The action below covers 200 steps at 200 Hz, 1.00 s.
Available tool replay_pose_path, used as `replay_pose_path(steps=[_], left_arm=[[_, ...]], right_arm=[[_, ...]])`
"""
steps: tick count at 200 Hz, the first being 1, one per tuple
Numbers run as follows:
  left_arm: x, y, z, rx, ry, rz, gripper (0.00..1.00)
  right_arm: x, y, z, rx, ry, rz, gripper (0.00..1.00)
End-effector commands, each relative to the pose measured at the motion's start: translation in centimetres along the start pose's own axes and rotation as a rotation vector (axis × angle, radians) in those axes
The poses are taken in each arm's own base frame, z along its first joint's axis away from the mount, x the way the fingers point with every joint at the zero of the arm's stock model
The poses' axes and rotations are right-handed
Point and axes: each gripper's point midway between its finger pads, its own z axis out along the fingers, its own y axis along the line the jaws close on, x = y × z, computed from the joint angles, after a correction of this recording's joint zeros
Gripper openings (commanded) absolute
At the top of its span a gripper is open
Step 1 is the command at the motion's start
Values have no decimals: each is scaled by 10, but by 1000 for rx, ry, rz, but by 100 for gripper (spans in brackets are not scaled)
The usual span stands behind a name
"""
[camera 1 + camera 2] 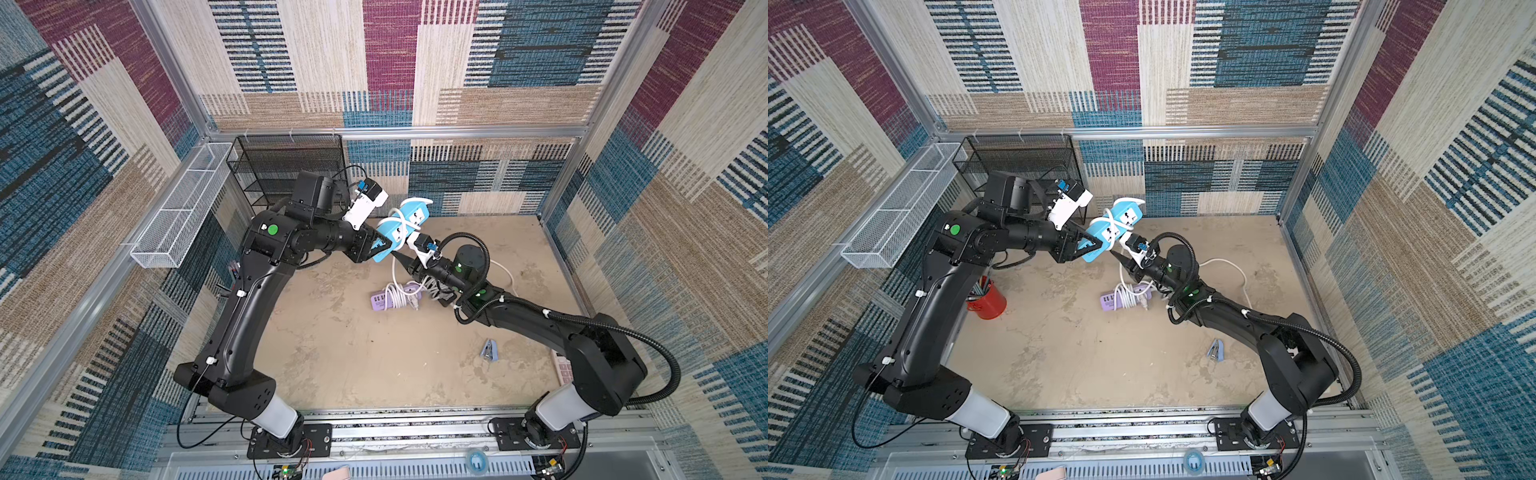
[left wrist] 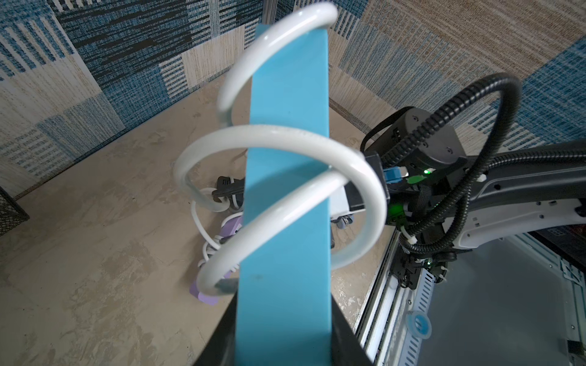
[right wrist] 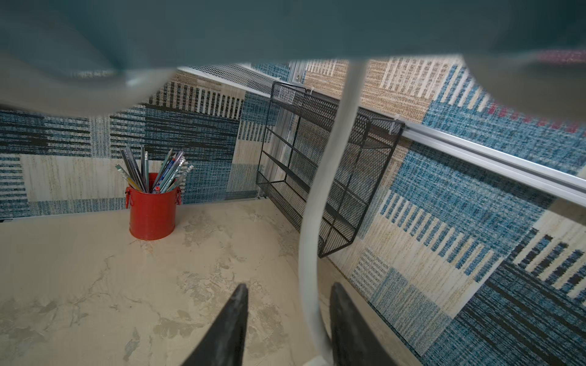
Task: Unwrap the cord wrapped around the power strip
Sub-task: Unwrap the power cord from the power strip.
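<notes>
Cord [image 2: 285, 132] looked stiff and springy, coiled loosely round the light, rigid power strip [image 1: 415, 216] — aloft just above frame centre, its end pinched in your left claw [image 1: 384, 246]. Your right claw [image 3: 290, 286] straddled its hanging length, spread — grip there.

Patchwork carpet walls [image 1: 390, 62] enclose a mottled beige floor [image 1: 353, 340].

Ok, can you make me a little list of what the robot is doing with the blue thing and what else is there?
Left jaws: shut on the blue power strip, held up off the table
Right jaws: open, white cord running between them
Cord: looped around the strip
Also on table: purple power strip, red pencil cup
</notes>
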Motion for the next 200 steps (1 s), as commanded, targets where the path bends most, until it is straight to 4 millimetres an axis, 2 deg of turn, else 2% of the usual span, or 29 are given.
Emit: replay_pose_path(steps=[1,15,57,80,106,132,153,169,200], left_arm=[[-4,-8,-6,26,-24,5,0],[0,-7,-5,23,-17,3,0],[12,-4,-3,5,12,-5,0],[19,-5,-2,12,24,-9,0],[31,-7,2,30,53,-25,0],[44,-5,13,45,79,-48,0],[50,5,21,10,83,-55,0],[49,15,22,-35,76,-52,0],[39,37,23,-126,44,-45,0]], right_arm=[[-14,-10,1,43,-50,10,13],[-15,-13,0,62,-49,15,0],[-21,-26,-15,116,-49,23,0],[-28,-51,-29,171,-50,25,0],[-48,-84,-41,218,-72,-3,0],[-78,-102,-41,237,-89,-67,0],[-98,-108,-45,255,-98,-104,0],[-106,-111,-57,280,-96,-117,0],[-98,-99,-85,293,-44,-97,0]])
